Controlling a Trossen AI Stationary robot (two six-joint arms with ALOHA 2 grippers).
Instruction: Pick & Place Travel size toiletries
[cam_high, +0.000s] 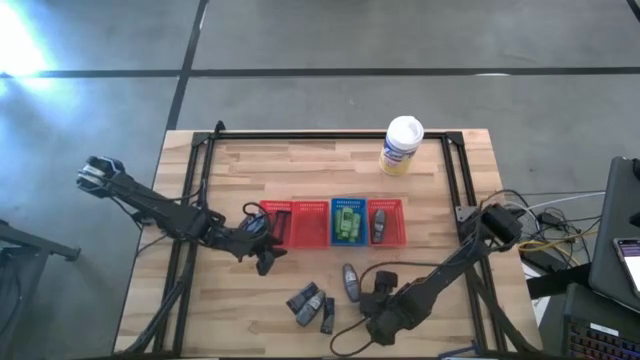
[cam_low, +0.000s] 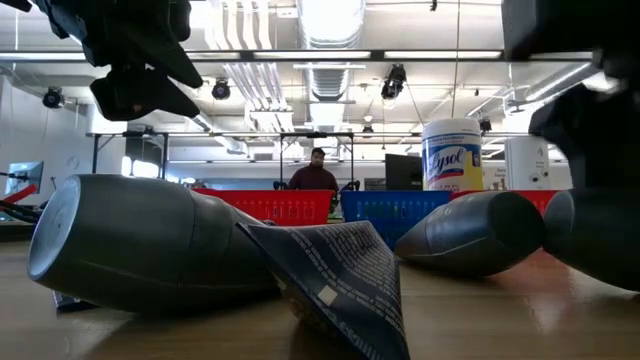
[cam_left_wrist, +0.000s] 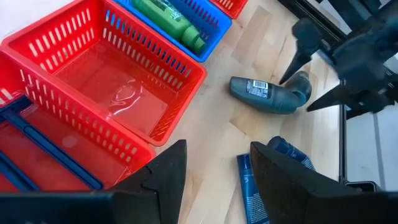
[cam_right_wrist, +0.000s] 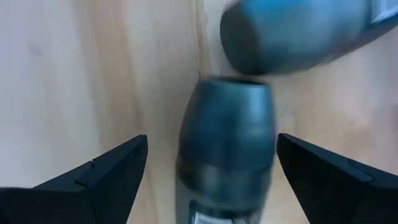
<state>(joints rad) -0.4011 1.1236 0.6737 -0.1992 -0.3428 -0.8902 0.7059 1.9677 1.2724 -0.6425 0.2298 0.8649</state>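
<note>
Along the table's (cam_high: 430, 215) middle runs a row of four mesh baskets, touching side by side: a red basket (cam_high: 277, 222) with thin dark blue sticks (cam_left_wrist: 37, 146) in it, an empty red basket (cam_high: 310, 223), a blue basket (cam_high: 348, 221) holding green bottles (cam_high: 347, 222), and a far-right red basket (cam_high: 386, 222) with one grey tube (cam_high: 379, 224). Bare wood lies open to the left and right of the row and along the near edge.

Just near-left of the row hangs the left gripper (cam_high: 265, 262), its fingers (cam_left_wrist: 163, 180) parted with nothing between them, above the table beside the first basket's near corner.

Nearer the front edge, the right gripper (cam_high: 366, 298) sits low with fingers (cam_right_wrist: 102, 174) spread wide, a dark grey tube (cam_high: 350, 281) lying between them but not pinched. A second grey tube (cam_right_wrist: 298, 34) lies just beyond it in the wrist view. A cluster of grey tubes and dark pieces (cam_high: 312, 305) lies to its left, close enough to crowd that side.

At the far edge stands a white tub (cam_high: 402, 146), well apart.

Seen from table height, the near tubes block most of the baskets; a person (cam_low: 316, 172) shows far behind.
</note>
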